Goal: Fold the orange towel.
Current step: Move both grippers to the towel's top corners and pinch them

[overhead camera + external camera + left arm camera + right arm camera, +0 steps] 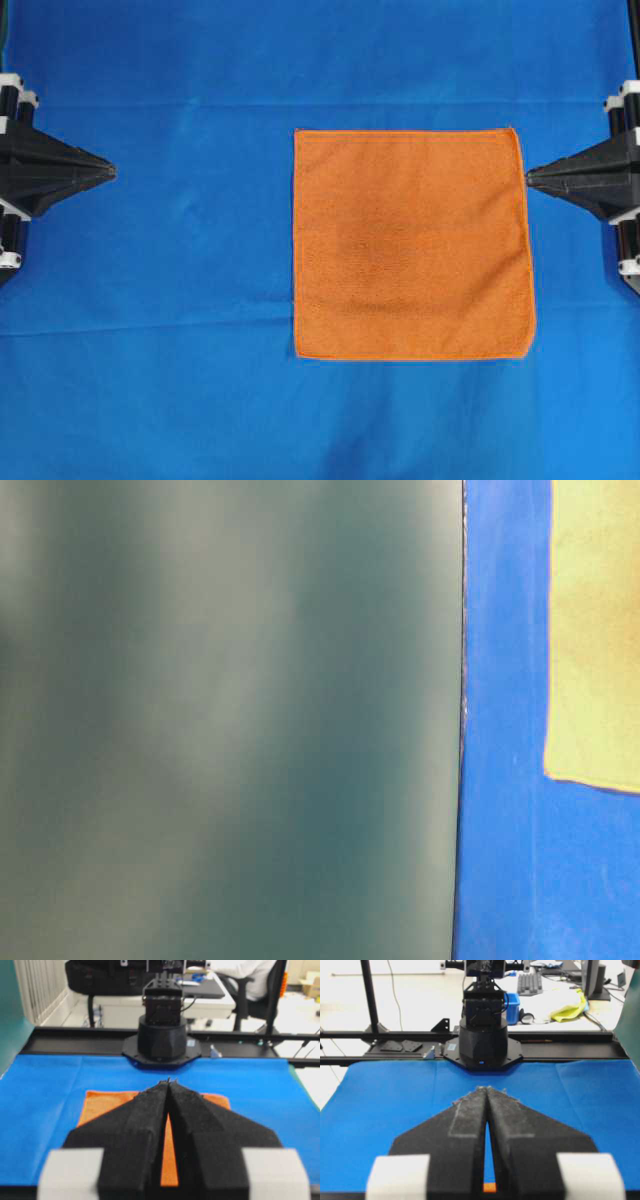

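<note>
Overhead view puts the orange towel flat and unfolded right of centre on the blue cloth covering the counter. Left gripper and right gripper wait at the frame edges, fingers pressed together, holding nothing (likely a parked pose).

A blue cloth covers the whole work surface. The orange towel lies flat and unfolded directly on it, spread square, right of the cloth's middle.
</note>
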